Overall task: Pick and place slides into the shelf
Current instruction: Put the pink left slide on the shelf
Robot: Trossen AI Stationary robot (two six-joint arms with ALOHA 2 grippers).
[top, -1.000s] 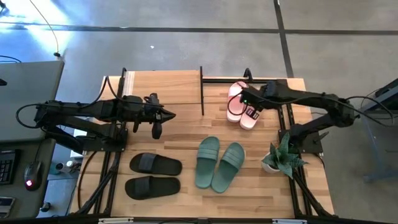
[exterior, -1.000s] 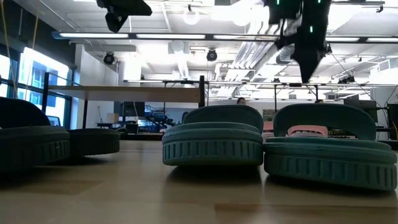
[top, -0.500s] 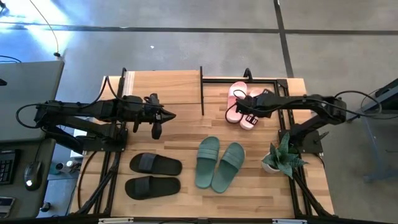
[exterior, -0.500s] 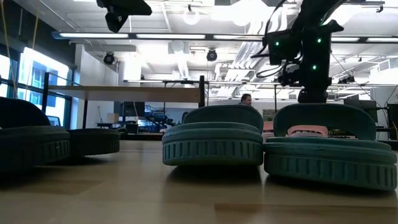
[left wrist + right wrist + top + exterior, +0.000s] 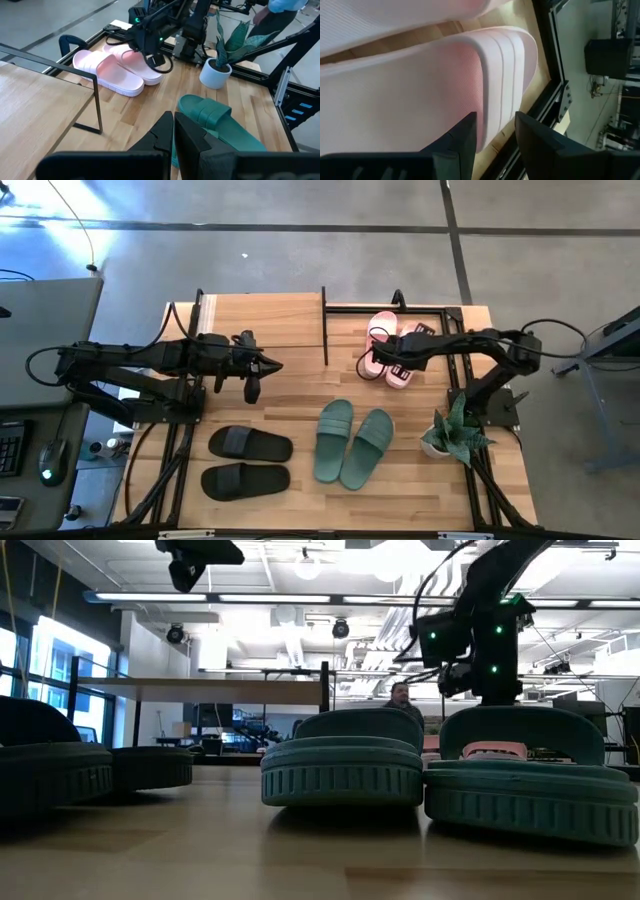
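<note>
The pale pink slides (image 5: 380,340) lie side by side at the table's far right, beside the shelf (image 5: 262,315), whose black post (image 5: 97,102) stands between them and my left arm. The sage green pair (image 5: 352,442) lies in the near middle and the black pair (image 5: 246,462) at the near left. My right gripper (image 5: 159,62) is open and low over the pink slide nearer the plant; its fingers (image 5: 462,142) stand astride that slide's rim (image 5: 495,75). My left gripper (image 5: 275,364) waits shut above the table's left middle. My right gripper comes at the pink slide (image 5: 145,67) slanting down from the table's right, its open fingers on either side of the slide's outer rim (image 5: 492,120). I cannot tell whether they touch it. The slide lies flat on the wood.
A small potted plant (image 5: 448,436) stands near the right arm's base, close to the green slides. Black frame tubes (image 5: 400,308) run behind the pink pair. A person (image 5: 400,696) shows in the room beyond the table. Bare wood (image 5: 300,385) lies between the two arms.
My right gripper has come down toward the pink slides and shifted a little toward the table's left, tipping from pointing down to a flatter slant. The slides have stayed where they were.
</note>
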